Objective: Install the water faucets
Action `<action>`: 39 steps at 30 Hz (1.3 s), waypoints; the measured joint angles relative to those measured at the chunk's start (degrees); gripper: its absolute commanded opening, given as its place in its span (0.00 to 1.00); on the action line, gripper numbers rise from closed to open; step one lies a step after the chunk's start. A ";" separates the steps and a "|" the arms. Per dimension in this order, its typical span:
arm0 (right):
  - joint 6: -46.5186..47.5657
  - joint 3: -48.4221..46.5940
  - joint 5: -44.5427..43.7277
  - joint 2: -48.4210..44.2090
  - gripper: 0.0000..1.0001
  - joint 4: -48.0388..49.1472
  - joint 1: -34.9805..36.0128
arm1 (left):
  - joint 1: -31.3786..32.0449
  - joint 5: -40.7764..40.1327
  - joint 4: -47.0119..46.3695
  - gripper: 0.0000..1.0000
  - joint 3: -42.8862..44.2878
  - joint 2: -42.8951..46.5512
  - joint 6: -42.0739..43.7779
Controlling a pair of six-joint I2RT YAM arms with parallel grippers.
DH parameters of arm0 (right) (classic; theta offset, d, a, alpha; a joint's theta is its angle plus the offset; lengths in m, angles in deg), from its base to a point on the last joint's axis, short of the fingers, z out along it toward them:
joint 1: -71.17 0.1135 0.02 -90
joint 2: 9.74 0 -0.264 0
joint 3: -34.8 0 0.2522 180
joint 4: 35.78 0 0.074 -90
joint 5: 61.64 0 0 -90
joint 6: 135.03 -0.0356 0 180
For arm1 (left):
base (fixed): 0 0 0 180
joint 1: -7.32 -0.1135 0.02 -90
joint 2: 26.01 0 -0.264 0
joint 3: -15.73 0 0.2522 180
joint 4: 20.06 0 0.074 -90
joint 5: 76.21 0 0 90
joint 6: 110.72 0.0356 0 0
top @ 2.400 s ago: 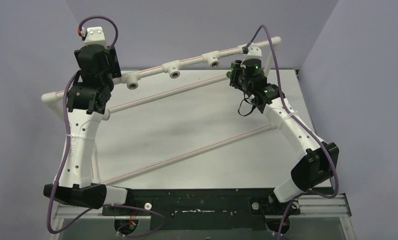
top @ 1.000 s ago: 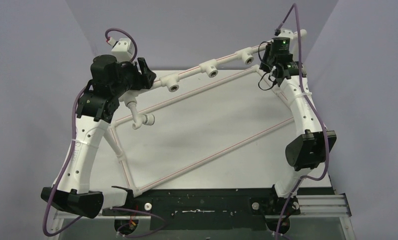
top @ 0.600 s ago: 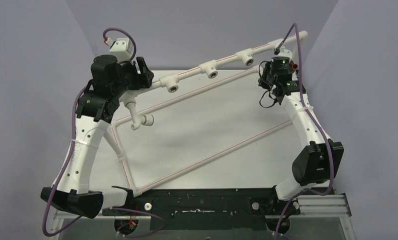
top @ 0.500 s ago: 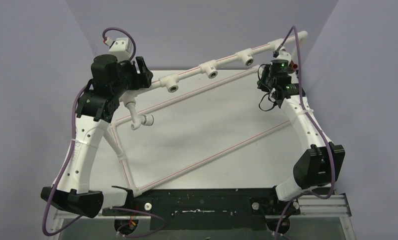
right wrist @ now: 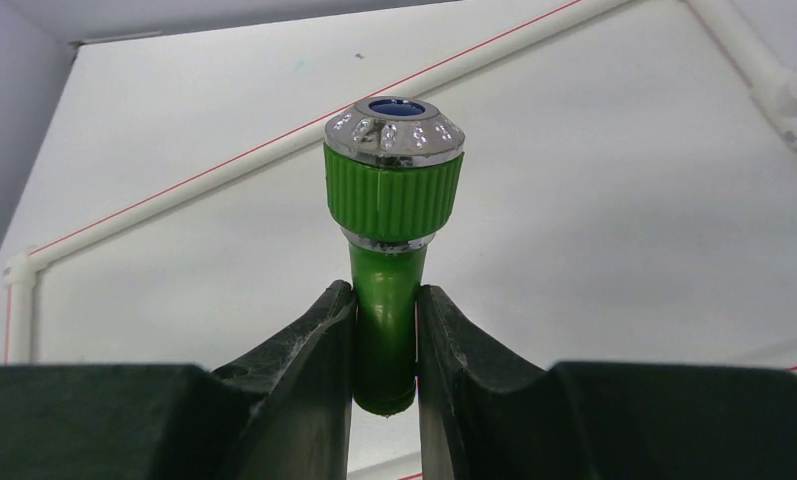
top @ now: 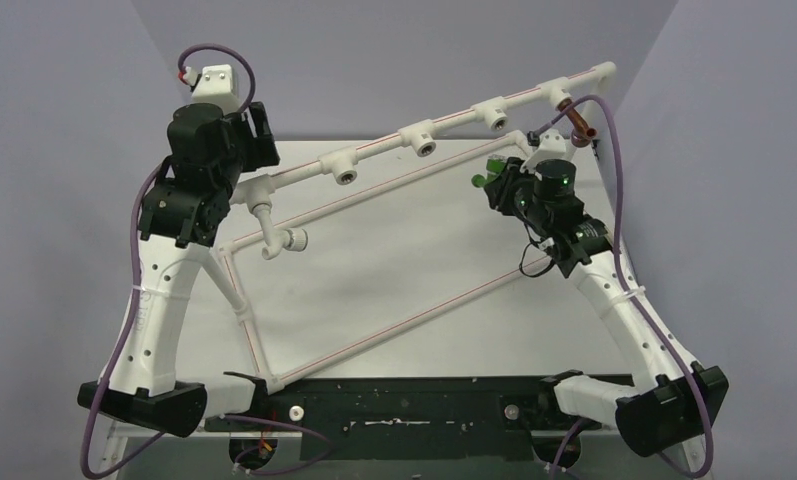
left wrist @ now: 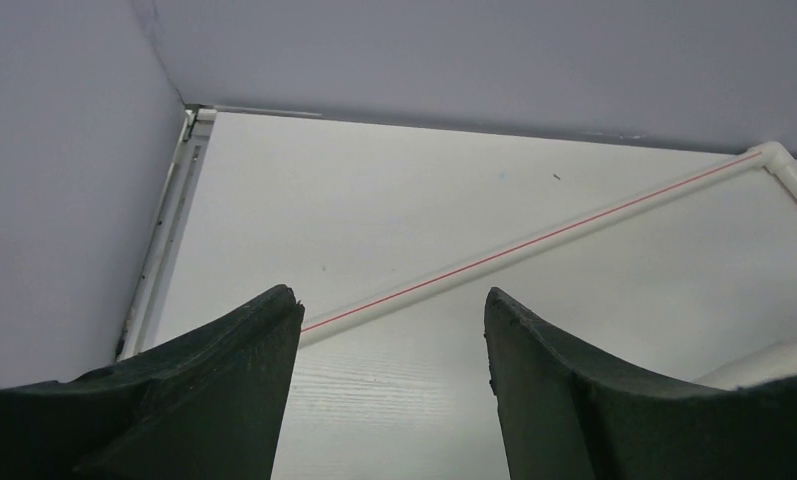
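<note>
Faucet install: right gripper (right wrist: 386,300) clamped on the bright green plastic faucet (right wrist: 394,185); left gripper (left wrist: 389,305) parted, holding nothing.
The green faucet's stem is pinched in the jaws, silver-rimmed round end outward, above the far right of the white table (top: 394,260). The reddish-brown plastic faucet (top: 579,118) sits at the far-right tee socket (top: 557,93) of the white red-striped pipe frame (top: 417,133).

The green faucet (right wrist: 392,195) has a silver rim and blue centre; the second faucet (top: 581,120) is reddish-brown; white pipes (top: 424,316) carry thin red stripes.
</note>
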 measured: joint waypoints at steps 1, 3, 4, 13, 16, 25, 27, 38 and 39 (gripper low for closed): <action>-0.09 1.03 0.87 -0.98 0.00 0.48 0.79 | 0.00 -1.44 -0.09 0.65 0.15 0.35 0.44; -0.24 2.64 2.27 -2.49 0.00 1.49 3.06 | 0.00 -4.11 -0.68 0.65 0.15 1.14 1.14; -0.24 3.21 2.80 -2.93 0.00 1.90 4.15 | 0.00 -5.49 -1.07 0.65 0.15 1.55 1.64; -0.33 10.86 11.63 -10.19 0.00 8.22 12.92 | -1.55 -11.82 -7.10 0.65 -7.37 5.64 4.04; -0.76 13.86 14.38 -14.21 0.00 11.76 15.21 | -2.51 -12.24 -8.44 0.65 -11.43 5.79 4.04; -1.55 16.61 18.03 -18.10 0.00 18.40 20.31 | -7.04 -12.20 -14.56 0.65 -19.91 6.14 3.50; -1.53 16.98 17.84 -18.29 0.00 18.84 21.22 | -7.08 -12.02 -17.66 0.65 -21.97 7.67 3.32; 2.25 20.26 10.14 -19.87 0.00 26.56 29.94 | -7.50 -11.28 -30.91 0.66 -31.19 14.58 2.21; 3.23 20.46 8.85 -19.87 0.00 27.34 30.99 | -7.52 -11.28 -31.89 0.66 -31.74 14.88 2.14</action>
